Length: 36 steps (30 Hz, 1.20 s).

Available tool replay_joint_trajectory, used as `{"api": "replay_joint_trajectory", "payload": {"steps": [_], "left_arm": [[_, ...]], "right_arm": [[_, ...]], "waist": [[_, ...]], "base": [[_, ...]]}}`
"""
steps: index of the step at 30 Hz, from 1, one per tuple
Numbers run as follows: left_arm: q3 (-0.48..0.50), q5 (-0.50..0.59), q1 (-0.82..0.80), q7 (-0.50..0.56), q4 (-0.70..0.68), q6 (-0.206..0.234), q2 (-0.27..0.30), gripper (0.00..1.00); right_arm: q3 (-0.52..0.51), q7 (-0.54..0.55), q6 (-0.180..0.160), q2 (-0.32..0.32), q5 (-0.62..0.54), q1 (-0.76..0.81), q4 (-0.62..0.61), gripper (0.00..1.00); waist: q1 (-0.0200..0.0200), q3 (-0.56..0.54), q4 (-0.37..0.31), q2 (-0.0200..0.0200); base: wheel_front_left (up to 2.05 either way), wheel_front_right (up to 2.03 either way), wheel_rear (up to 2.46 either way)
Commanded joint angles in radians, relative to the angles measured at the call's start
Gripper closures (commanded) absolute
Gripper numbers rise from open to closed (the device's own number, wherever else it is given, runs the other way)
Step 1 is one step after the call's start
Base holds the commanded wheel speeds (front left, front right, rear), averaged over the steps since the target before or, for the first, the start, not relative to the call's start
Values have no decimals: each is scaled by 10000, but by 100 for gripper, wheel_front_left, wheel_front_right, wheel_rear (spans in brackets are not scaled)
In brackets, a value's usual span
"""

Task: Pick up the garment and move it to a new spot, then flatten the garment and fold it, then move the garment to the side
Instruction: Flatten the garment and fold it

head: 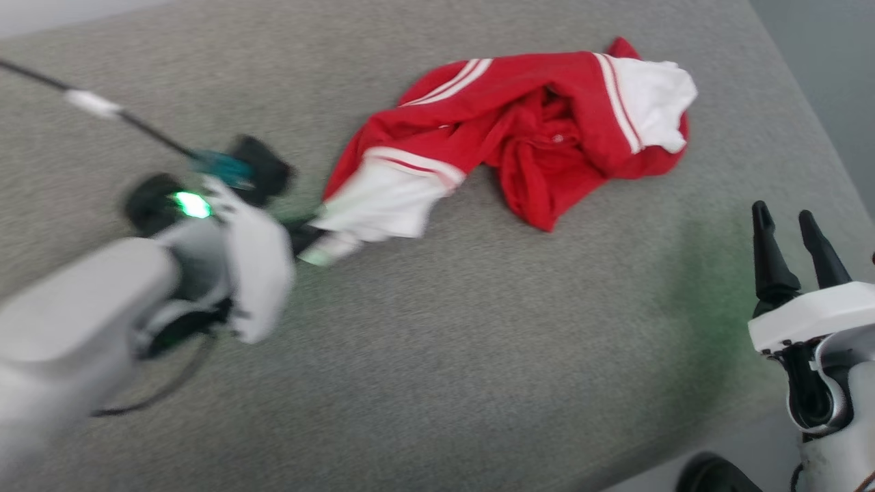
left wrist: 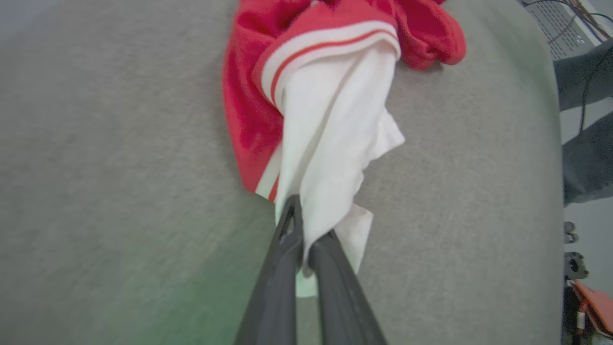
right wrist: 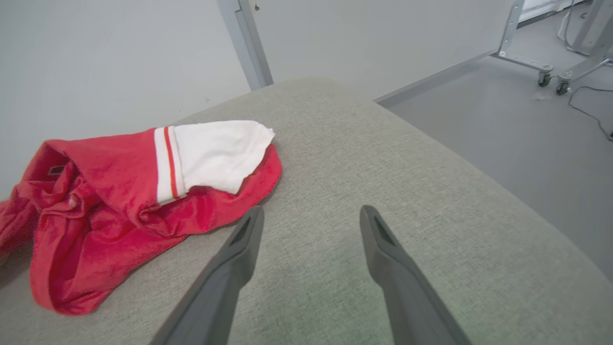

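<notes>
Garment (head: 540,130): a crumpled red heap with white panels and double white stripe trim. It lies on the grey cushion (head: 444,355), toward the cushion's far right part in the head view. One white panel is drawn out toward the cushion's middle.
Left gripper (left wrist: 306,230): fingers are clenched on the tip of that drawn-out white panel, which is bunched into a narrow fold. It sits over the cushion's left-middle, and the arm is blurred in the head view.
Right gripper (right wrist: 311,215): fingers are spread with nothing between them. It is over the cushion's near right edge, apart from the garment.
Wheeled metal frame (right wrist: 541,72): stands on the grey floor beyond the cushion.
</notes>
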Motion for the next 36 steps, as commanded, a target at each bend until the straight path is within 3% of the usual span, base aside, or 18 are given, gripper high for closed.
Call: {"api": "replay_joint_trajectory", "payload": {"steps": [1, 4, 12, 17, 24, 25, 26, 28, 29, 30, 36], "left_arm": [[3, 56, -263, -392, -52, 25, 614, 100], [-2, 93, -457, -893, 26, 25, 1526, 100], [-1, 804, -460, -1896, 867, 25, 2596, 100], [2, 750, 3, -2628, 2464, 25, 2613, 100], [7, 265, 608, -3351, 4606, 25, 1956, 100], [8, 189, 646, -3432, 4771, 25, 1861, 95], [10, 107, 677, -3506, 4905, 25, 1775, 75], [11, -65, 720, -3668, 5106, 25, 1595, 53], [11, -115, 731, -3782, 5178, 25, 1533, 14], [13, -212, 757, -3917, 5222, 25, 1473, 0], [323, -267, 992, -4933, 5260, 27, 1231, 0]], "right_arm": [[-105, 68, -3, -51, -44, 166, -112, 0], [-164, 202, -3, -81, -99, 237, -240, 0], [-241, 558, -3, -145, -182, 209, -583, 0], [-338, 838, -3, -141, -304, 291, -882, 0], [-509, 1221, -3, -197, -422, 541, -1261, 0], [-549, 1261, -3, -207, -447, 590, -1314, 0], [-576, 1311, -3, -206, -475, 625, -1373, 0], [-592, 1424, -3, -223, -521, 716, -1520, 0], [-569, 1486, -3, -233, -573, 739, -1577, 0], [-511, 1572, -3, -253, -614, 764, -1660, 0], [211, 2322, -3, -651, -856, 879, -2112, 0]], "waist": [[0, -223, 447, 0], [0, -344, 851, 0], [0, -546, 1524, 0], [0, -609, 1622, 0], [0, -631, 1487, 0], [0, -638, 1485, 0], [0, -649, 1491, 0], [0, -675, 1540, 0], [0, -699, 1576, 0], [0, -735, 1614, 0], [0, -1038, 2062, 0]], "base": [[0, 0, 0], [0, 0, 0], [0, 0, 0], [0, 0, 0], [0, 0, 0], [0, 0, 0], [0, 0, 0], [0, 0, 0], [0, 0, 0], [0, 0, 0], [0, 0, 0]]}}
